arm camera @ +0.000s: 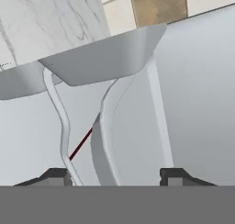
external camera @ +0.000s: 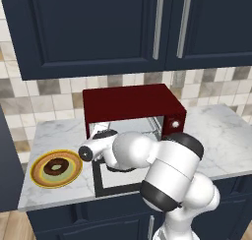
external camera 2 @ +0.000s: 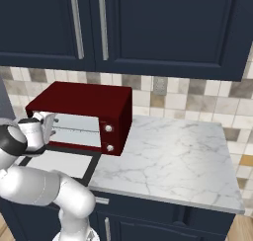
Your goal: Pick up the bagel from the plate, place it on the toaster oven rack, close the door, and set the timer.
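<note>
The end effector (external camera: 105, 134) is seen at the left end of the mouth of the toaster oven (external camera: 133, 104), level with the pale cavity, and in the right base view the end effector (external camera 2: 51, 122) is likewise found at the cavity's left edge. In the hand view its two dark fingertips (arm camera: 56, 176) are spread well apart with nothing between them, so the end effector is released; just ahead of them pale curved metal parts and a thin wire are seen at close range, with marble and tile beyond. The door (external camera: 114, 181) is lowered flat below and in front of the end effector, its black frame lying over the marble desk (external camera: 224, 140). The rack (external camera 2: 75, 131) is seen as a thin grey shelf just to the right of the end effector inside the cavity. The two white knobs (external camera 2: 108, 138) are placed further to the right, on the front panel. The plate (external camera: 56, 168) is set on the desk well to the left of the end effector and lower, and the bagel (external camera: 55, 166) is lying on its centre, untouched. Dark blue cabinets (external camera: 98, 27) are mounted above the end effector.
</note>
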